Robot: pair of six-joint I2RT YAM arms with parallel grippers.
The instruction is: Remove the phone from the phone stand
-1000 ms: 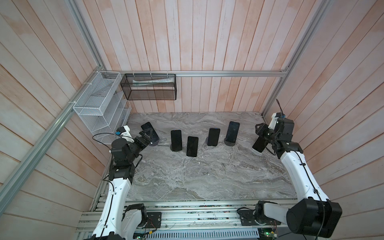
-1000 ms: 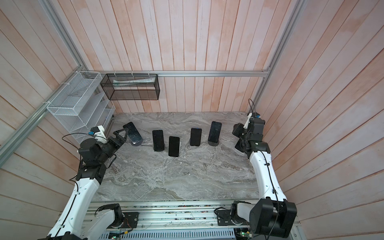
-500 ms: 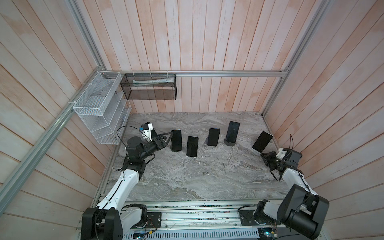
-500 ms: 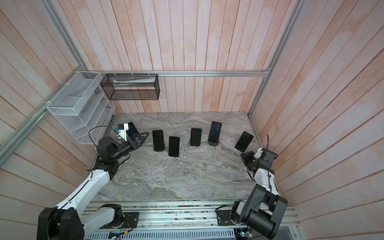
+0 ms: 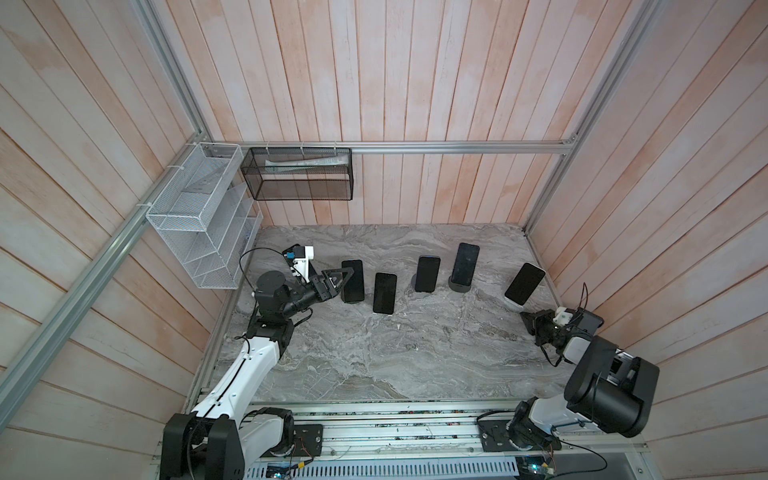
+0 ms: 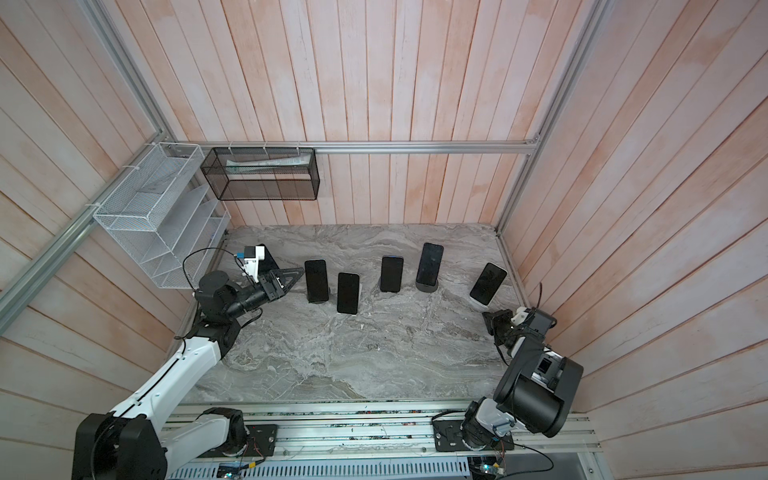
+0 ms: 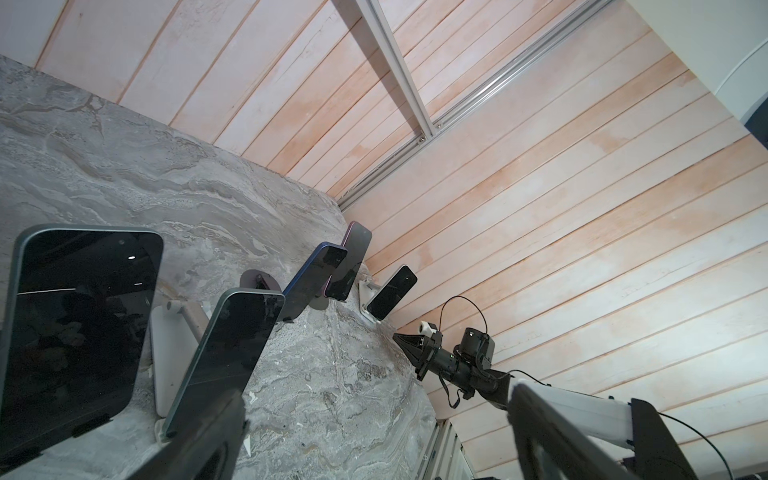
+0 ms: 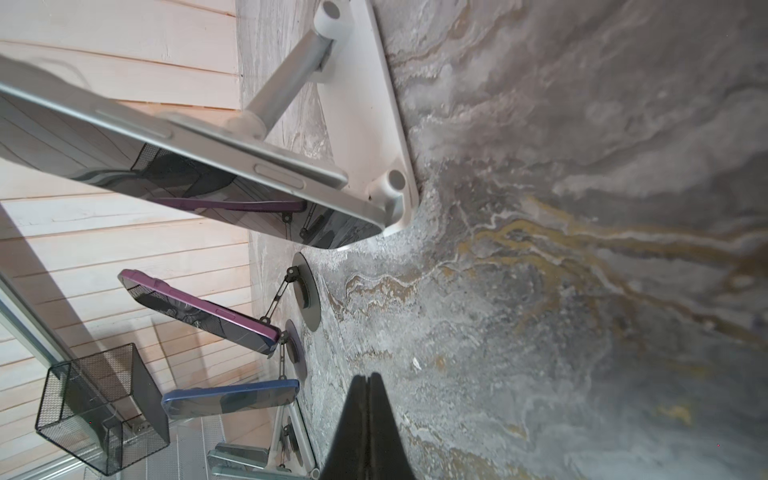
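Shows the left gripper (image 5: 336, 283) spread wide just beside the nearest phone (image 5: 353, 282), still propped on its stand (image 7: 89, 424). Finds the right gripper (image 8: 365, 395) pressed together, empty, low near the far-right phone (image 5: 524, 283). Risks clipping the screen edge on closing off-centre, toppling phone and stand together.

Grey veined marble table (image 5: 374, 353); white phone stand (image 8: 374, 104); silver-edged phone (image 8: 187, 137); black mesh basket (image 5: 299, 174).

No readable text, label, brand or number anywhere. Dark glass phone screens (image 7: 79, 324) blank (reflections only). Pale sheet (image 5: 307, 163) inside black wire-mesh basket (image 5: 303, 189): any print too small to make out.
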